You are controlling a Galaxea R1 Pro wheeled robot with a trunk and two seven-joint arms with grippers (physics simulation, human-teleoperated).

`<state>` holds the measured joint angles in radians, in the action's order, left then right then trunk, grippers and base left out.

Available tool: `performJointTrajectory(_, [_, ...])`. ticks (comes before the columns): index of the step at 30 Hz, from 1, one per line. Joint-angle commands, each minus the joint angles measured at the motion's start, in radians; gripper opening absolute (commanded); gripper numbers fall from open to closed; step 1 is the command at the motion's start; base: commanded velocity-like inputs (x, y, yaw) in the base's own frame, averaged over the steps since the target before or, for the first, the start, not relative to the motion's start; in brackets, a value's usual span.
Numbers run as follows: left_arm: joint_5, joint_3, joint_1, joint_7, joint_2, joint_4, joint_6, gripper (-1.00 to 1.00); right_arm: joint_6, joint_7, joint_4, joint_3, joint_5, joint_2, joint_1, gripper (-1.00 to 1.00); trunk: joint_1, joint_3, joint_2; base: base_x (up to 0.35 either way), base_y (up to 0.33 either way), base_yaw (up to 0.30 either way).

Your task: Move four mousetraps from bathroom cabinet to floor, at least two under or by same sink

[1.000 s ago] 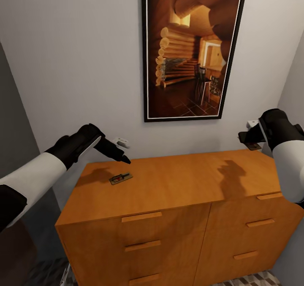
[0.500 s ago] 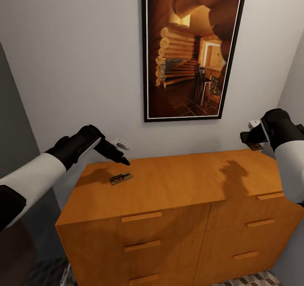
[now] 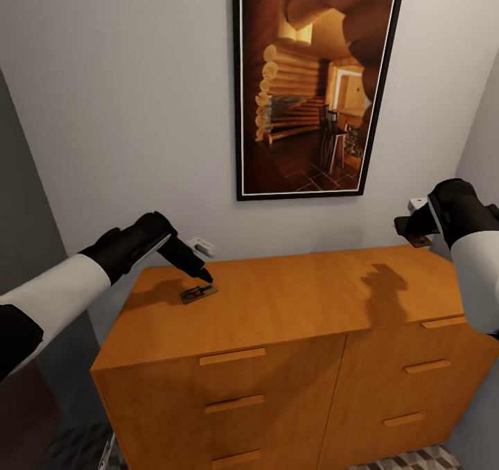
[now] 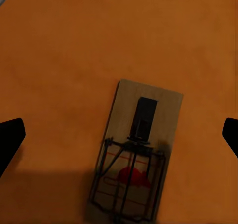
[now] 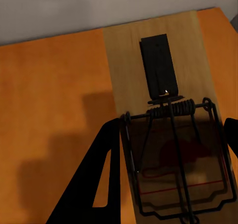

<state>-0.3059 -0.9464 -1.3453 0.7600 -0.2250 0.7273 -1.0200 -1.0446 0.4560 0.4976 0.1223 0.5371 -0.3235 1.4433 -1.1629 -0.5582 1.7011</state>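
Note:
One mousetrap [image 3: 198, 292] lies flat on the left part of the orange-brown cabinet [image 3: 298, 297] top. My left gripper [image 3: 202, 274] hovers just above it, pointing down. In the left wrist view the mousetrap [image 4: 136, 149] sits between the widely spread dark fingertips [image 4: 10, 140], so this gripper [image 4: 119, 137] is open. My right gripper [image 3: 410, 229] is held above the cabinet's far right corner, shut on a second mousetrap [image 3: 418, 241]. In the right wrist view that mousetrap [image 5: 163, 85] is clamped between the fingers [image 5: 99, 184]. The other mousetraps are out of view.
A tall framed picture [image 3: 315, 82] hangs on the white wall behind the cabinet. White parts sit on each gripper. A dark grey wall [image 3: 28, 199] closes the left side. Patterned floor tiles [image 3: 409, 459] show at the cabinet's foot.
My left gripper has dropped down and slightly forward, closer to the mousetrap on the cabinet. The right gripper held nearly still with its mousetrap.

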Motion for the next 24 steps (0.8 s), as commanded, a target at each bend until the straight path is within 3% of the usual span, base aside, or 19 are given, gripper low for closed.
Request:
performJointTrajectory(1, [-0.003, -0.004, -0.001, 0.001, -0.001, 0.001, -0.004, 1.00, -0.003, 0.009, 0.001, 0.005, 0.009, 0.000, 0.001, -1.00, 0.000, -0.001, 0.001, 0.000, 0.000, 0.000])
performJointTrajectory(11, [-0.004, -0.015, -0.001, 0.006, 0.002, 0.002, -0.005, 1.00, -0.003, 0.010, 0.001, 0.005, 0.009, 0.000, 0.001, -1.00, 0.000, -0.001, 0.001, 0.000, 0.000, 0.000])
performJointTrajectory(19, [-0.008, -0.111, -0.001, 0.022, 0.005, 0.001, -0.011, 1.00, -0.003, 0.010, 0.001, 0.005, 0.009, 0.001, 0.001, -1.00, 0.000, -0.001, 0.001, 0.000, 0.000, 0.000])
performJointTrajectory(24, [-0.008, -0.130, -0.001, 0.045, 0.002, 0.000, -0.013, 1.00, -0.003, 0.010, 0.001, 0.005, 0.009, 0.000, 0.000, -1.00, 0.000, -0.001, 0.001, 0.000, 0.000, 0.000])
